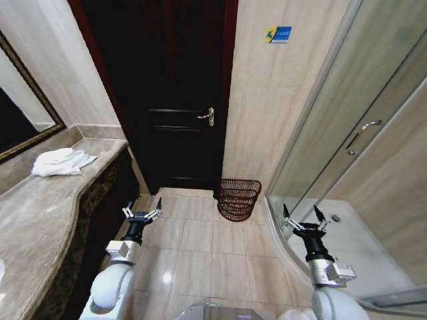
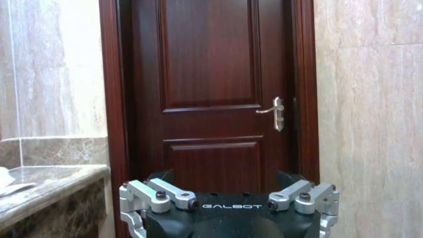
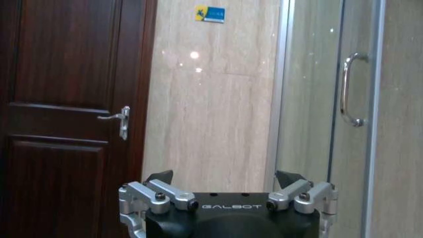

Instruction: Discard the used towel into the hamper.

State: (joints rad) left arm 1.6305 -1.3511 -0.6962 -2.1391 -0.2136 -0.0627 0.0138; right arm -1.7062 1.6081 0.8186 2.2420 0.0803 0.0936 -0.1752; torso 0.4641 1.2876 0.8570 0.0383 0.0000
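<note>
White "GALBOT" lettering on left end effector [image 2: 228,191]; hamper [image 1: 238,199] by wall.

Dark wood door [image 1: 183,100], closed, lever handle [image 1: 207,116] on its right side. Marble counter [image 1: 40,220] along the left wall beneath a framed mirror [image 1: 17,117]. Blue-yellow sign [image 1: 277,34] on tiled wall, wording illegible. Glass shower enclosure [image 1: 353,133] at right.

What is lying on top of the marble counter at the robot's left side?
A crumpled white towel lies on the counter, near its far end by the wall. Whatever is under the towel is covered.
</note>
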